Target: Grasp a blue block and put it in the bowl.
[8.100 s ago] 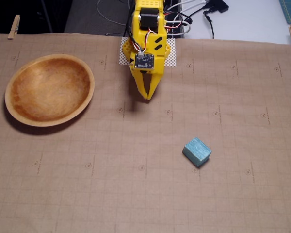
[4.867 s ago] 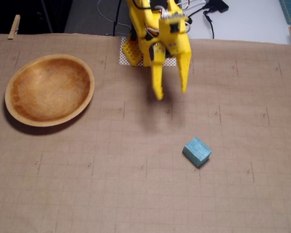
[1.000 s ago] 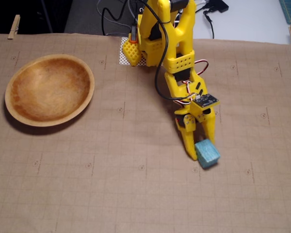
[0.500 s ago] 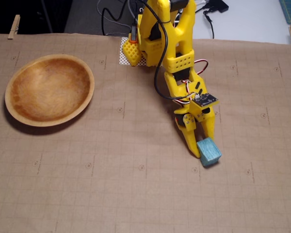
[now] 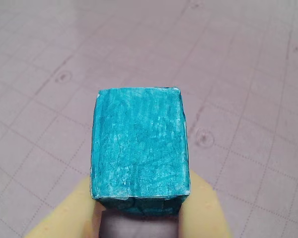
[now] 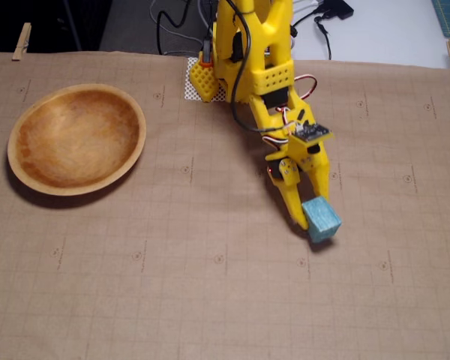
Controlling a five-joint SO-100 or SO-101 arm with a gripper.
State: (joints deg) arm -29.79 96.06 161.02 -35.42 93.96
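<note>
The blue block (image 6: pixel 322 218) is a small teal cube, pinched between the yellow fingers of my gripper (image 6: pixel 309 214) right of the centre of the paper in the fixed view. A small shadow lies on the paper just below it, so it seems to hang slightly above the surface. In the wrist view the blue block (image 5: pixel 139 148) fills the middle of the picture, with one yellow finger (image 5: pixel 69 213) on each side of its lower part and my gripper (image 5: pixel 139 201) shut on it. The wooden bowl (image 6: pixel 75 89) sits empty at the far left, well away from the arm.
Brown gridded paper (image 6: pixel 210 300) covers the table, held by clothespins (image 6: pixel 21 41) at the back corners. The arm's base stands on a white mesh pad (image 6: pixel 197 88) at the back centre, with cables (image 6: pixel 315 19) behind it.
Since half a second ago the gripper and block have shifted slightly up the picture and the arm has drawn back; earlier the open gripper came down from the base and shut on the block.
</note>
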